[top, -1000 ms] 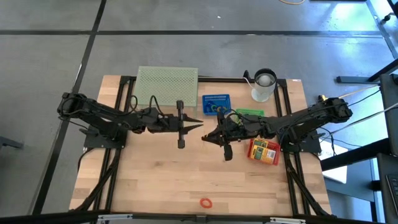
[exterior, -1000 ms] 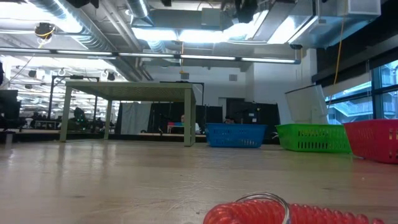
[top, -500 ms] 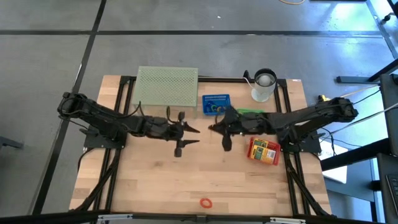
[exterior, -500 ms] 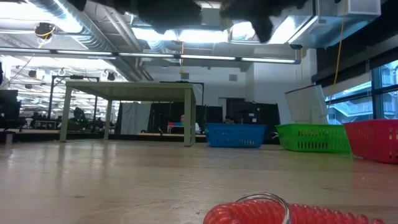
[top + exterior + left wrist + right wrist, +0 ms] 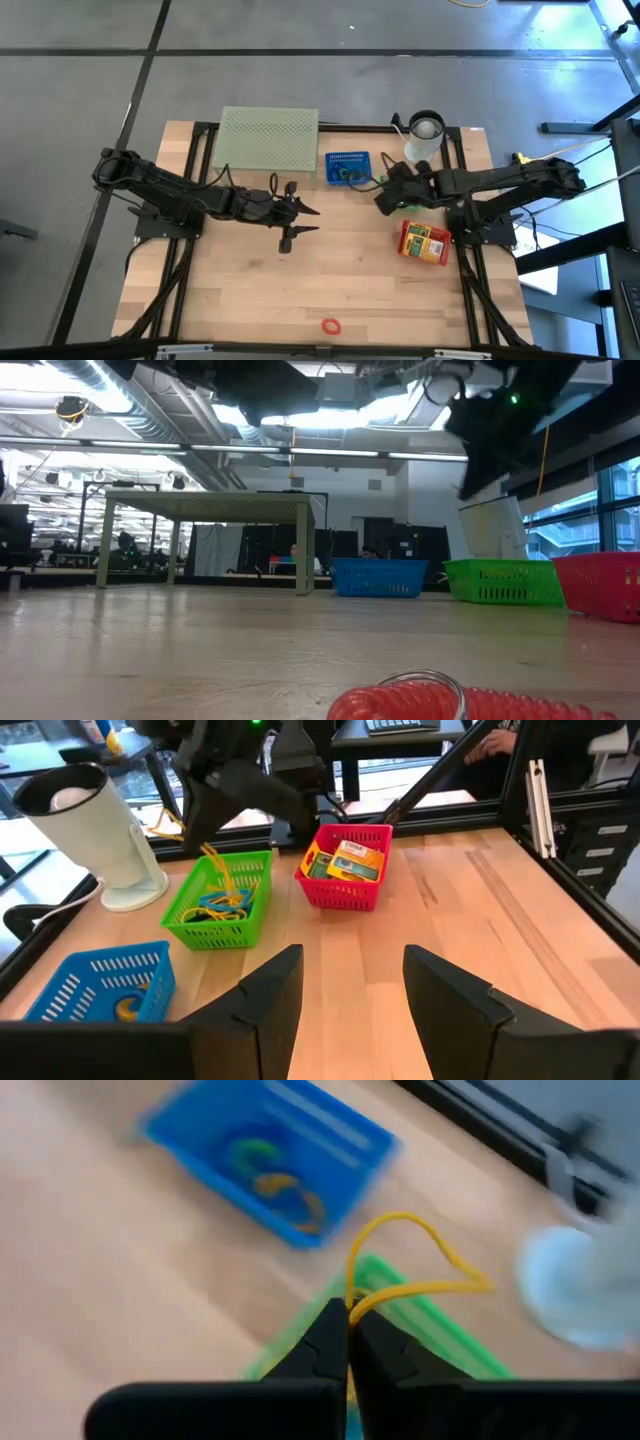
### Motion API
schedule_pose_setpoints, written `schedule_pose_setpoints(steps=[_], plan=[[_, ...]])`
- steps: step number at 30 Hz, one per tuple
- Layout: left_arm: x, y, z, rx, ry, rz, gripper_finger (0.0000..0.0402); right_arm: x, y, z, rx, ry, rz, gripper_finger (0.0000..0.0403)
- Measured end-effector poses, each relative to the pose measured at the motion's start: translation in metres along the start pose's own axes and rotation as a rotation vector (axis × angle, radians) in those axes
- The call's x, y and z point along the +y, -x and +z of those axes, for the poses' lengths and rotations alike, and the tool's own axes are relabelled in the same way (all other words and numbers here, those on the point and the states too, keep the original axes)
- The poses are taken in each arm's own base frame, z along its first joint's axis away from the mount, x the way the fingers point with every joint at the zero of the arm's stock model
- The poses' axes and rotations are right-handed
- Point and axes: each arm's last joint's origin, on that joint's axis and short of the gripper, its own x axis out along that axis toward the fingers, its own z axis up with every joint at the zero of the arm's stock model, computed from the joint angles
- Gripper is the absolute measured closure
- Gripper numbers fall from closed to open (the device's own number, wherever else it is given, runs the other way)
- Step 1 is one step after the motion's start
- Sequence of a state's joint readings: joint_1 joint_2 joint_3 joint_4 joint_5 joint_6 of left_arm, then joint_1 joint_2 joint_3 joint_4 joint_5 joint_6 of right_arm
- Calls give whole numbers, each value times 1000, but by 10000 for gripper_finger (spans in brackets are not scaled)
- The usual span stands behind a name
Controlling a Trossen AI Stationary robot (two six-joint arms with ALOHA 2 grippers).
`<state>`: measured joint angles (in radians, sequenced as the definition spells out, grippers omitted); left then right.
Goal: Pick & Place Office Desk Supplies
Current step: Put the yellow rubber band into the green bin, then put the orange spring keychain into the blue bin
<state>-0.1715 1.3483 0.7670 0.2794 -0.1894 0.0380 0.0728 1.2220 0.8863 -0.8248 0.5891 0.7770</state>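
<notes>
The right gripper [image 5: 348, 1320] was clamped on a thin yellow rubber-band loop [image 5: 400, 1270] above the small green mesh basket [image 5: 450, 1335], at two o'clock from table centre. The left gripper [image 5: 350, 985] stood partly open, holding nothing, near centre. A red coiled loop [image 5: 331, 326] lay at six o'clock.

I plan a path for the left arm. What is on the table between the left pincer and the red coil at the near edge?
Nothing: in the high view, bare wood separates the left pincer from the red coil.
</notes>
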Motion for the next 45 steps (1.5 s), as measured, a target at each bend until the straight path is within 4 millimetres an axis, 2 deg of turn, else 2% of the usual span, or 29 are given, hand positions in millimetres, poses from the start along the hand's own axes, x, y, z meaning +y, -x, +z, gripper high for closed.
schedule_pose_setpoints(steps=[4,9,12,22,27,31,36,45], plan=[[0,0,0,0,-1,0,233,-9,-6,-3,25,-42,-136,400],[0,0,0,-1,-1,0,233,-9,-14,-3,58,-57,-156,399],[0,0,0,-1,-1,0,233,-7,-17,-4,64,-59,-171,386],[0,0,0,0,-1,0,233,-6,-21,-9,145,-33,-167,245],[0,0,0,0,-1,0,233,-10,-19,-14,237,-16,-164,205],[0,0,0,0,-1,0,233,-9,-19,-17,293,-18,-137,201],[0,0,0,0,-1,0,233,-2,-18,-17,360,-55,-12,212],[-2,0,-4,33,-7,-65,233,43,-2,-17,191,-62,310,242]])
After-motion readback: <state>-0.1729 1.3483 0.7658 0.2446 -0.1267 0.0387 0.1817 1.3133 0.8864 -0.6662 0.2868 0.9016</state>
